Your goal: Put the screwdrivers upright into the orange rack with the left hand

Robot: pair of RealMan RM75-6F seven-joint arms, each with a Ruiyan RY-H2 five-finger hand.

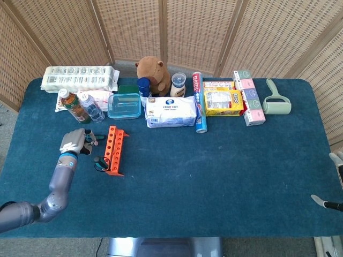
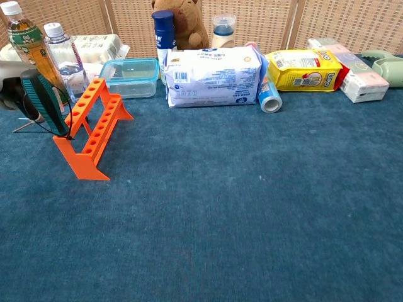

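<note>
One screwdriver (image 2: 44,104) stands tilted at the near end of the orange rack (image 1: 113,149) on your worktop (image 1: 214,166). Your left hand (image 1: 75,141) sits just left of the rack, apart from the handle; its fingers (image 1: 91,140) are nearly closed. Your right hand (image 1: 336,160) shows only at the frame edge, state unreadable.

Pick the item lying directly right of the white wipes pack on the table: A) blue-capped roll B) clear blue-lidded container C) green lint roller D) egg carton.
A: the blue-capped roll lies against the right edge of the white wipes pack in both views.
</note>
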